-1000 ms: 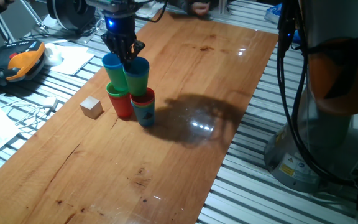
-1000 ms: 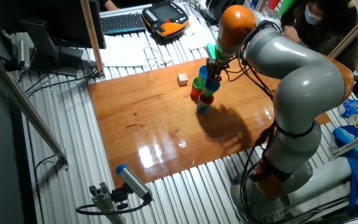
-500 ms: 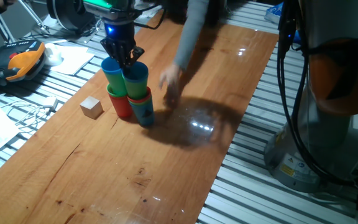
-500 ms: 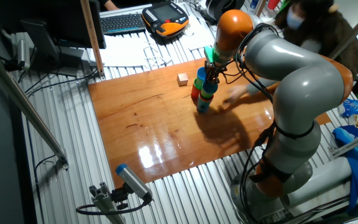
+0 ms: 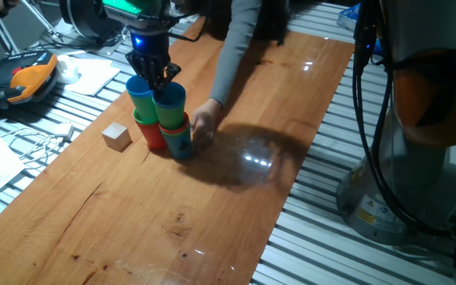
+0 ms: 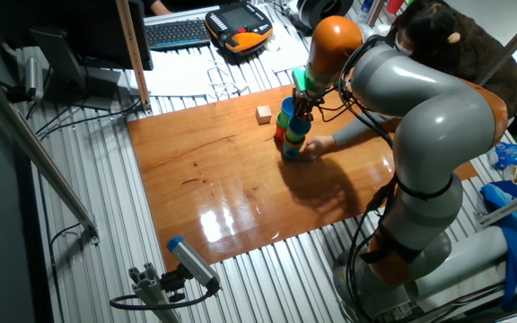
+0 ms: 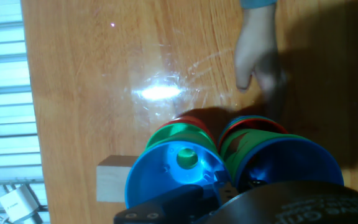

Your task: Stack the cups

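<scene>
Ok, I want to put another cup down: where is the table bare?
The near half of the table, below the wooden cube, is bare. So is the far end past the sleeve. It is crowded around the cup stacks, with the gripper and a person's hand.

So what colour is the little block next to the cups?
Pale wood, the block, clearest in one fixed view.

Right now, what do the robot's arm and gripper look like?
The arm is thick, rounded and glossy grey with orange joint bands and black cables along it. The gripper is small and black, with a blue light above and a green glow higher up.
</scene>
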